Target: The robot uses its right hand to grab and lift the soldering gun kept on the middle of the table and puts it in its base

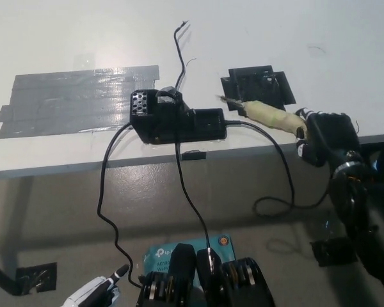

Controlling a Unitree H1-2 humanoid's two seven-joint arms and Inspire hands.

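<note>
Meanwhile, the black right hand (pixel 326 137) was clenched on the soldering gun (pixel 264 114) near the white table's (pixel 294 32) front edge, its tip pointing toward the black base (pixel 176 119). A black tape patch (pixel 256 86) lay behind it. The white left hand (pixel 89 294) rested low; its fingers could not be judged.
</note>
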